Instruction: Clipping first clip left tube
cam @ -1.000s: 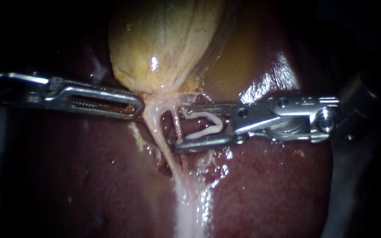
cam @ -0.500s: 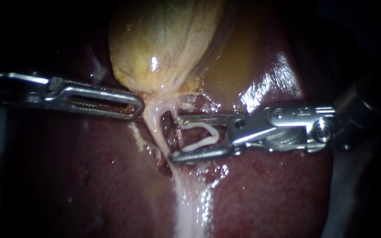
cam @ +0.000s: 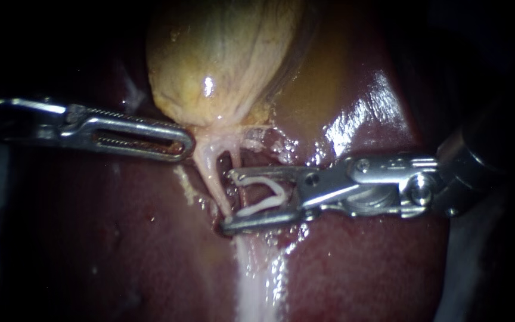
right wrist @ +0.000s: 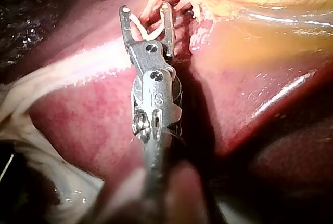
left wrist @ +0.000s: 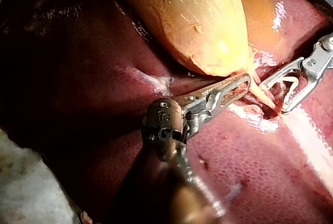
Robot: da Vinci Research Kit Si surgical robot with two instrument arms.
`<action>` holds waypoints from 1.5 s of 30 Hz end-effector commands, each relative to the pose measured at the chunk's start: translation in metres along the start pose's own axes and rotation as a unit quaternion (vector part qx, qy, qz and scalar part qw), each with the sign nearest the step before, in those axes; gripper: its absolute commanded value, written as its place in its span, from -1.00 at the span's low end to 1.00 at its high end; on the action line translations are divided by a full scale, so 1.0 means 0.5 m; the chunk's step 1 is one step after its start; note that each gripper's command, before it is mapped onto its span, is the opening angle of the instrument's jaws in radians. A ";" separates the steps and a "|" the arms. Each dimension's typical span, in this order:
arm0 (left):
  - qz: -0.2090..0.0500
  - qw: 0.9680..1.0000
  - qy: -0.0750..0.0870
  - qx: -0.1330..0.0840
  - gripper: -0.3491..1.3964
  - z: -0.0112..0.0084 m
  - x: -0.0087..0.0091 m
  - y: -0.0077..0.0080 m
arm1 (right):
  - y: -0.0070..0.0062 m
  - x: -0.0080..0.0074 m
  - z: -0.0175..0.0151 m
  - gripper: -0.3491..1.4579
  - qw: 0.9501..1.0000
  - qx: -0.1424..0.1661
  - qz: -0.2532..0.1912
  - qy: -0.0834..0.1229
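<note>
The yellow gallbladder (cam: 222,59) narrows to a neck from which a pale left tube (cam: 210,170) and a thinner reddish tube (cam: 237,164) run down over the liver (cam: 120,238). My right instrument (cam: 227,201) has its jaws wide apart, with an open white clip (cam: 263,197) seated against both. The thin reddish tube lies between them, and their tips reach the left tube. My left instrument (cam: 189,143) is shut on pale tissue at the gallbladder's neck. The left wrist view shows both: left instrument (left wrist: 244,81), right instrument (left wrist: 273,99). The right wrist view shows the right instrument (right wrist: 145,8) and its clip (right wrist: 138,24).
A broad white band of tissue (cam: 251,280) runs down from below the tubes. Wet glossy liver (cam: 365,107) lies above the right instrument's shaft. Pale loose tissue (right wrist: 31,130) lies beside that shaft in the right wrist view.
My right instrument has moved down and to the left with its clip, so its jaw tips now reach the left tube. The left instrument has stayed still.
</note>
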 end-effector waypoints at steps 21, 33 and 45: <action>0.000 1.000 0.000 0.000 -1.00 0.0001 0.0000 0.0000 | -0.0022 -0.0036 0.0058 -0.12 0.997 0.055 0.050 0.003; 0.000 1.000 0.001 0.001 -1.00 0.0006 0.0002 0.0002 | -0.0034 -0.0061 0.0117 -0.14 0.995 0.079 0.059 -0.004; -0.001 1.000 0.001 0.001 -1.00 0.0007 0.0002 0.0003 | -0.0033 -0.0060 0.0118 -0.27 0.995 0.082 0.064 -0.006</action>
